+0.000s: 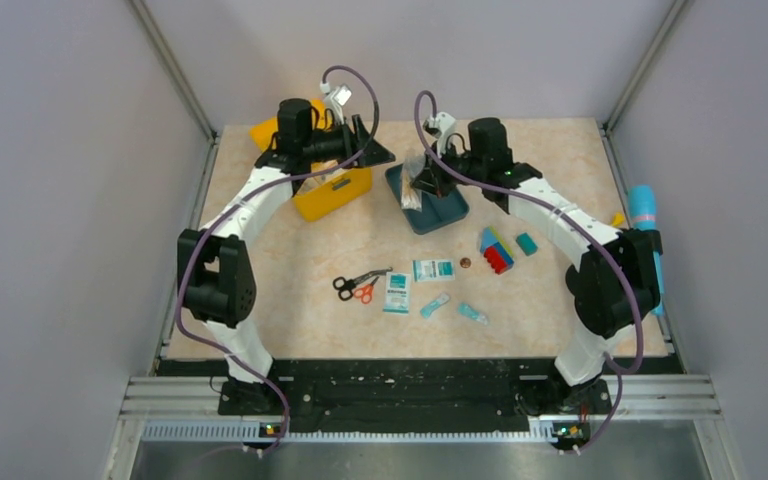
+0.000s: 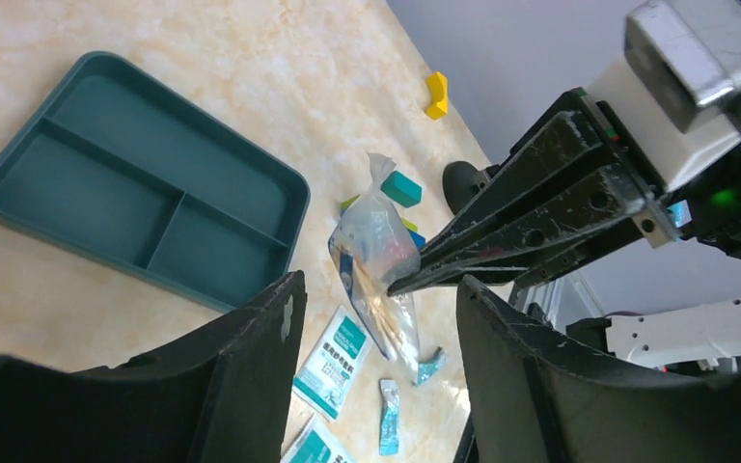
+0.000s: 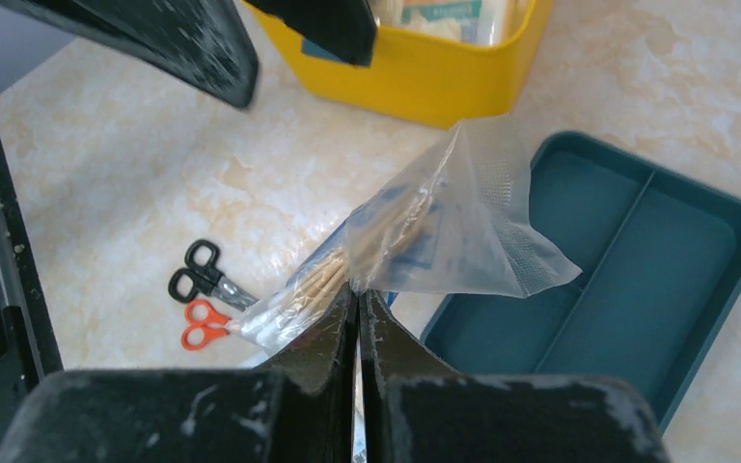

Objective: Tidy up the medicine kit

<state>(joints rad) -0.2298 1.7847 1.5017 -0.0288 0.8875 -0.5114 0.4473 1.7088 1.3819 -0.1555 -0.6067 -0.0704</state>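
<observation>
The yellow medicine kit (image 1: 335,192) stands open at the back left with packets inside; it also shows in the right wrist view (image 3: 425,77). My right gripper (image 3: 357,289) is shut on a clear plastic bag of cotton swabs (image 3: 444,231) and holds it in the air above the near left edge of the dark teal compartment tray (image 3: 627,280). In the top view the right gripper (image 1: 422,182) hangs over the tray (image 1: 445,212). My left gripper (image 2: 381,285) is open and empty, level with the bag (image 2: 376,241), its jaws just short of it and apart from it.
On the table in front lie black and orange scissors (image 1: 360,285), two teal-white packets (image 1: 397,292), two small sachets (image 1: 435,305), a coin (image 1: 465,263), a stack of coloured blocks (image 1: 496,250) and a teal block (image 1: 527,243). A blue roll (image 1: 644,210) lies at the right edge.
</observation>
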